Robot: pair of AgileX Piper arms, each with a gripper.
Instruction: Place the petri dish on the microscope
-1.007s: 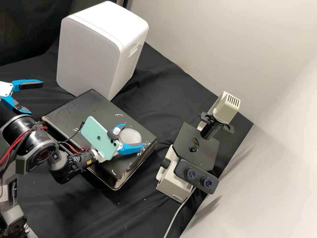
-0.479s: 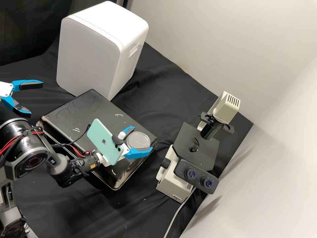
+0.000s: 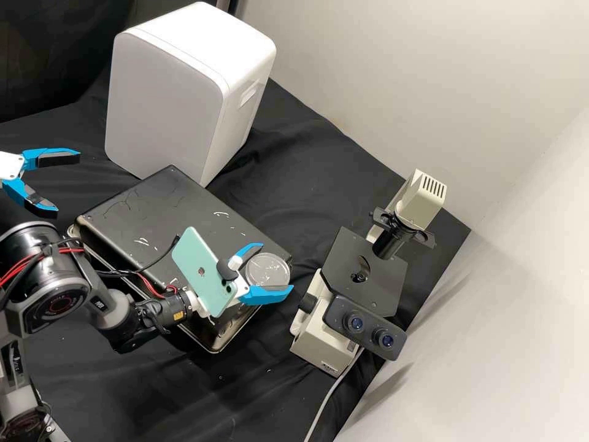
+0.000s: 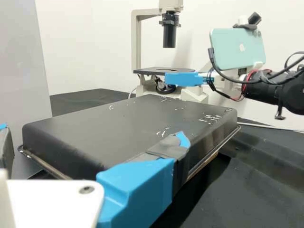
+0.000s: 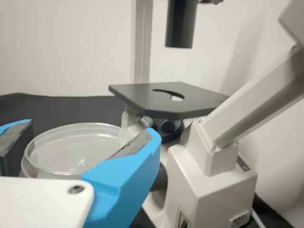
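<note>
A clear round petri dish hangs over the right corner of the black tray, with my right gripper shut on it. In the right wrist view the dish sits between the blue fingers, level and a little lower than the microscope's black stage. The microscope stands to the right on the bench, its stage bare, a short gap from the dish. My left gripper hangs open at the far left, off the tray, holding nothing.
A tall white box stands behind the tray. The microscope's dark lens tube hangs above the stage, and its cable trails towards the front. A pale wall closes the right side. A mint-green phone rides on the right wrist.
My right gripper has carried the petri dish up off the tray and rightward, nearer the microscope. The left arm has kept still.
</note>
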